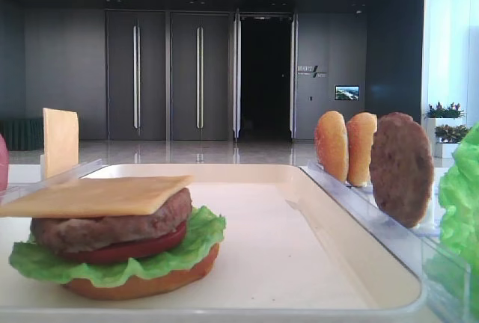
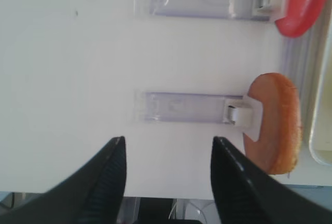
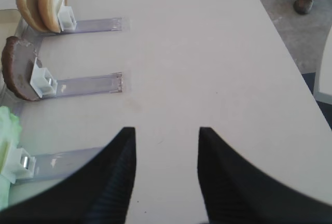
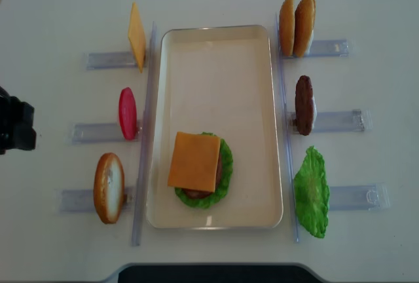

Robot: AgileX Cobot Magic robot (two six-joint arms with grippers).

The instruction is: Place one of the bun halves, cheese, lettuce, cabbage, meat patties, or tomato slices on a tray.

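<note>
- Left pincer (image 2: 168,154): fingers spread apart with nothing between them, hanging over bare bench (image 2: 67,68); seen in the left wrist view and at the left edge of the overhead view.
- Right pincer (image 3: 167,146): likewise parted and empty over the bench, seen only in its own wrist view. Neither pincer shows in the low exterior view.
- Overhead view alone gives the full layout: cream tray (image 4: 216,40) with its long axis running away from the near edge, clear holders (image 4: 105,60) ranged down both sides.
- On the tray, near end: a stack capped by a cheese slice (image 4: 194,161) lying flat, square edges roughly in line with the tray sides.
- Low exterior view alone shows the layers: bun half (image 1: 142,282) at the bottom, then lettuce (image 1: 45,262), tomato slice (image 1: 138,248), meat patty (image 1: 112,226), cheese on top and overhanging.
- Left holders, far to near: a second cheese slice (image 4: 136,36) upright on edge, a red slice (image 4: 127,113) on edge, a bun half (image 4: 109,187).
- Right holders, far to near: two bun halves (image 4: 296,26) upright side by side, one meat patty (image 4: 304,105) on edge, a lettuce leaf (image 4: 311,192).
- Left wrist view shows the near-left bun half clipped on edge, the red slice beyond it.
</note>
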